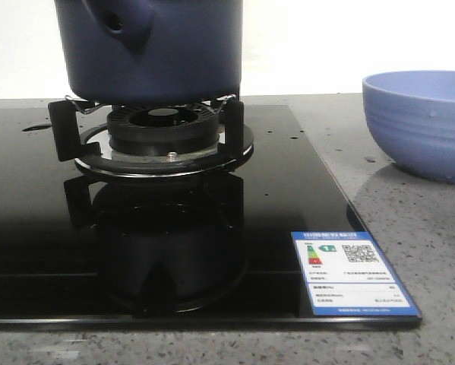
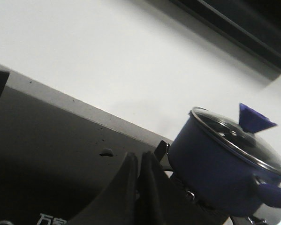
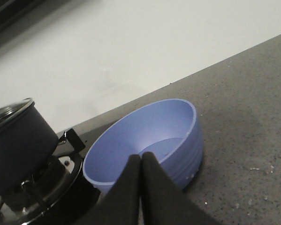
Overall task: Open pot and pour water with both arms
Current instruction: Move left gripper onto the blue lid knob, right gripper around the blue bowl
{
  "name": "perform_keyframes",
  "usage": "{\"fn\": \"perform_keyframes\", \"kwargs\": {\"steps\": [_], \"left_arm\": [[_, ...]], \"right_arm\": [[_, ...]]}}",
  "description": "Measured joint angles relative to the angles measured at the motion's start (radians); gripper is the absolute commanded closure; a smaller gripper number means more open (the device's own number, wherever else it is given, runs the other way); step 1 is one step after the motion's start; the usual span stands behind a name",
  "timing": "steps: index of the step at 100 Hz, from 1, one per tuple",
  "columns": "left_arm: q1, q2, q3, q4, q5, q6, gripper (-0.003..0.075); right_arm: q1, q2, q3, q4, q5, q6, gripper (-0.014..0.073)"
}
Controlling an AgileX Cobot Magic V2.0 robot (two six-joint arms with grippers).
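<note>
The dark navy-blue round pot (image 1: 155,49) sits on the black gas burner stand (image 1: 162,137) near the right end of the glass hob, its glass lid (image 2: 241,138) with the blue cone knob (image 2: 255,119) on. The left gripper (image 2: 139,161) has its fingers pressed together, empty, well apart from the pot. The right gripper (image 3: 141,164), likewise closed and empty, hangs beside the periwinkle ribbed bowl (image 3: 149,140) on the right. The pot's stubby handle (image 1: 124,23) points toward the near side, so the left arm looks nearer to it.

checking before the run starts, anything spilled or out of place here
Small droplets dot the black cooktop left of the burner and the counter near the bowl. Otherwise nothing stands out: the pot sits on its burner, lid on.
</note>
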Motion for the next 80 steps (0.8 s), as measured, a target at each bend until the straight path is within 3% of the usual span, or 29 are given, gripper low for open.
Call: {"fn": "perform_keyframes", "kwargs": {"steps": [19, 35, 47, 57, 64, 69, 80], "left_arm": [[-0.003, 0.194, -0.220, 0.036, 0.200, 0.152, 0.0741], [-0.078, 0.296, -0.281, 0.039, 0.238, 0.216, 0.0724], [-0.158, 0.331, -0.284, 0.043, 0.242, 0.274, 0.0577], [-0.216, 0.361, -0.284, 0.020, 0.223, 0.285, 0.0359], [-0.251, 0.388, -0.285, -0.002, 0.183, 0.288, 0.0236], [-0.276, 0.409, -0.287, -0.012, 0.139, 0.291, 0.0205], [-0.338, 0.464, -0.301, -0.023, 0.038, 0.300, 0.0232]], "right_arm": [[0.000, 0.265, -0.222, -0.128, 0.238, -0.004, 0.0636], [0.015, 0.431, -0.322, -0.157, 0.321, -0.092, 0.0625], [0.056, 0.463, -0.358, -0.149, 0.331, -0.172, 0.0491], [0.088, 0.463, -0.375, -0.143, 0.340, -0.195, 0.0267], [0.099, 0.463, -0.382, -0.138, 0.343, -0.201, 0.0163], [0.101, 0.463, -0.383, -0.138, 0.343, -0.204, 0.0149], [0.101, 0.463, -0.383, -0.138, 0.343, -0.208, 0.0155]]}}
